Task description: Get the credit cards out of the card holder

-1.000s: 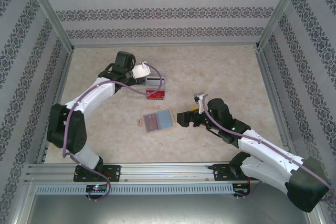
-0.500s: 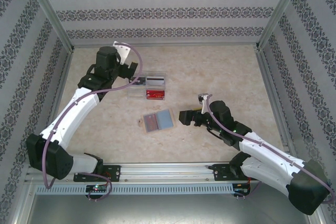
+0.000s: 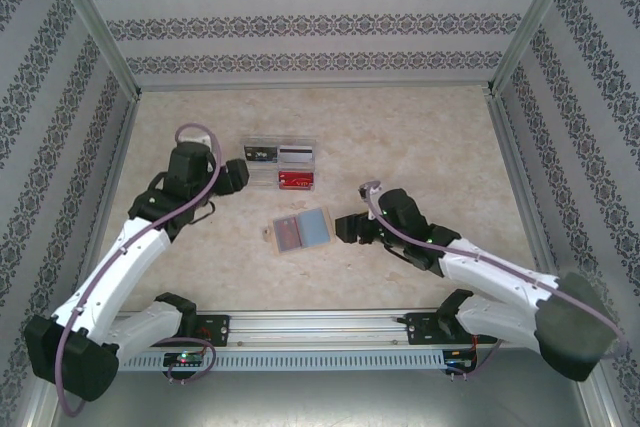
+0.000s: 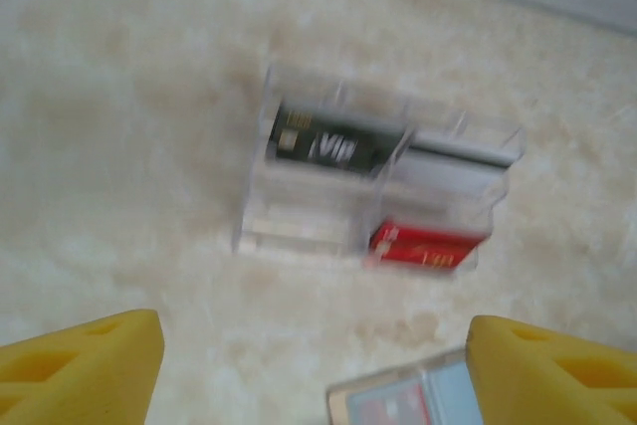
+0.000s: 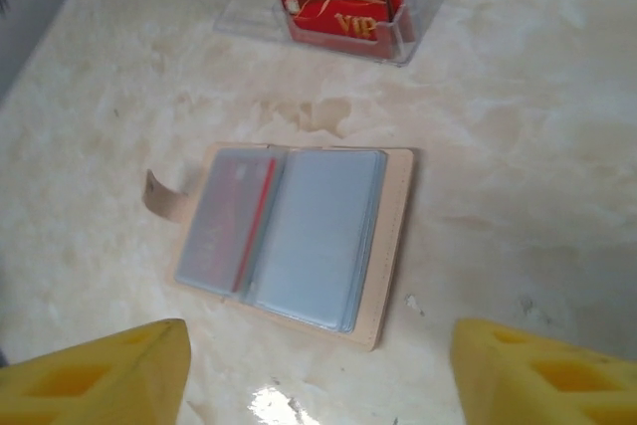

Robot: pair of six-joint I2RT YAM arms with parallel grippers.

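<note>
**At mid-table, the open card holder lies closer to the right claw**

The card holder (image 3: 300, 231) lies flat and spread open on the table (image 3: 430, 137), roughly midway between the two arms. The credit cards (image 5: 318, 236) are not yet out. A blue-grey face fills the sleeve on one side and a reddish one sits under clear plastic on the other. Opened out, its long axis in the overhead view runs left to right, tipped slightly up toward the right. A small closing tab (image 5: 164, 196) sticks out at the left end.

The right gripper (image 3: 341, 226) sits just beside the holder's right edge, apart from it and pointing at it. In the right wrist view its yellow pads (image 5: 100, 375) stand wide apart and empty. The holder lies straight ahead between them, its fold running away from the camera.

The left gripper (image 3: 238, 173) is farther off, up and to the left by the clear tray (image 3: 281, 165) of black, silver and red cards. Its jaws are also apart, and the holder's corner barely enters its wrist view.

By my reading, the right arm has the shorter reach, along the holder's long axis from the right end.
</note>
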